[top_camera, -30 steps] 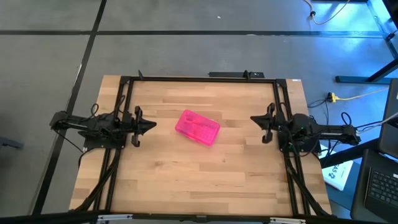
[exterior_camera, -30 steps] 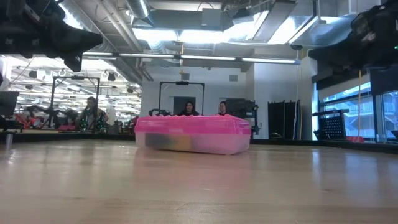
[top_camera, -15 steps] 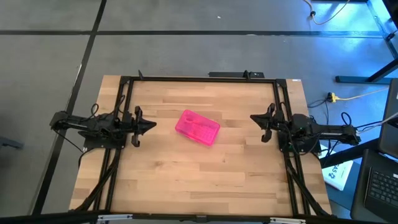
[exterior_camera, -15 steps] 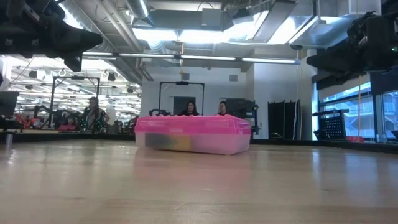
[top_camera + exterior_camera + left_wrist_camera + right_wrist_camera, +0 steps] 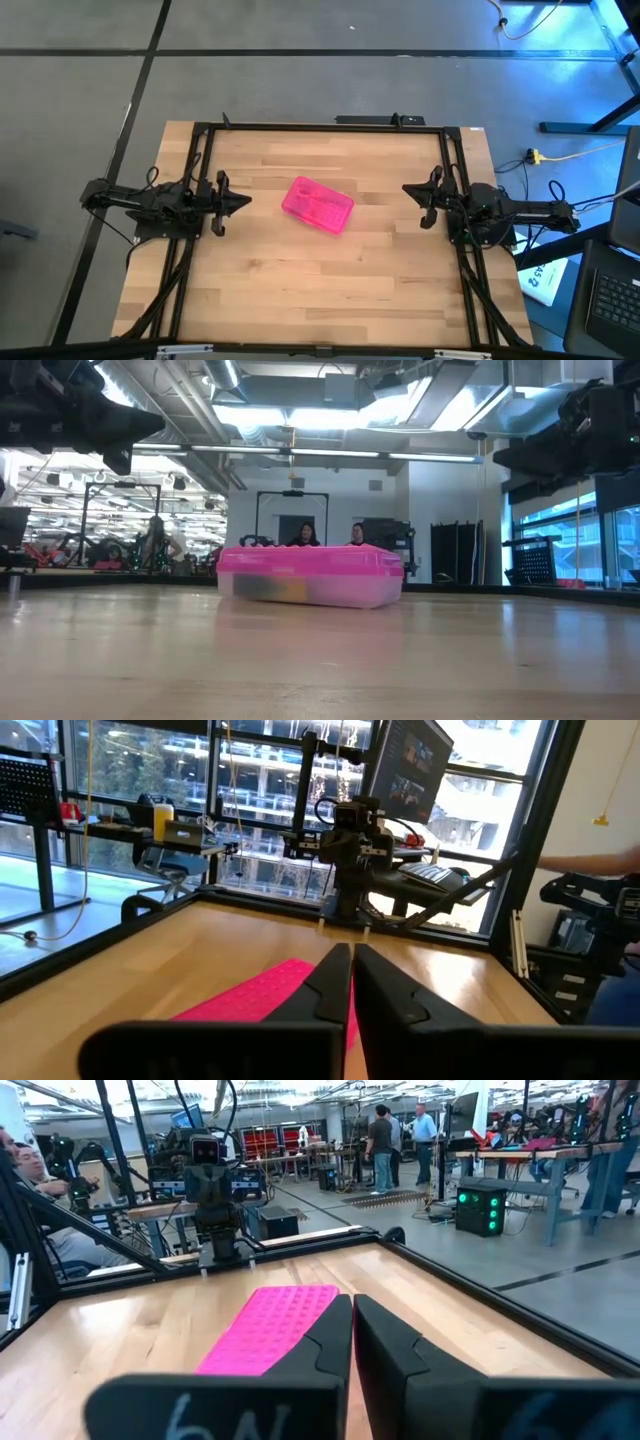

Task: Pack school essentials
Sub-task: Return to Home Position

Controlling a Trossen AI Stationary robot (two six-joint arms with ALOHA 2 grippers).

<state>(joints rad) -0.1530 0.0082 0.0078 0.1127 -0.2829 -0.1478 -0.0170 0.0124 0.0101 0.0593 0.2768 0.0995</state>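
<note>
Desk [image 5: 330, 290] carries pink box [image 5: 318, 205], lid down. Essentials [image 5: 268, 589] read as a blurred dark-yellow mass through its clear lower half, so packing looks done. Left claw [image 5: 246, 203] sits well apart from box on the left-arm side, right claw [image 5: 407, 190] well apart on the other. Both have fingers together, holding nothing. Step looks like homing. Next: park arms, no grasp, stay clear of box.

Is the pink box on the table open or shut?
Shut. The pink box shows its lid flat on the clear lower half, no gap.
</note>
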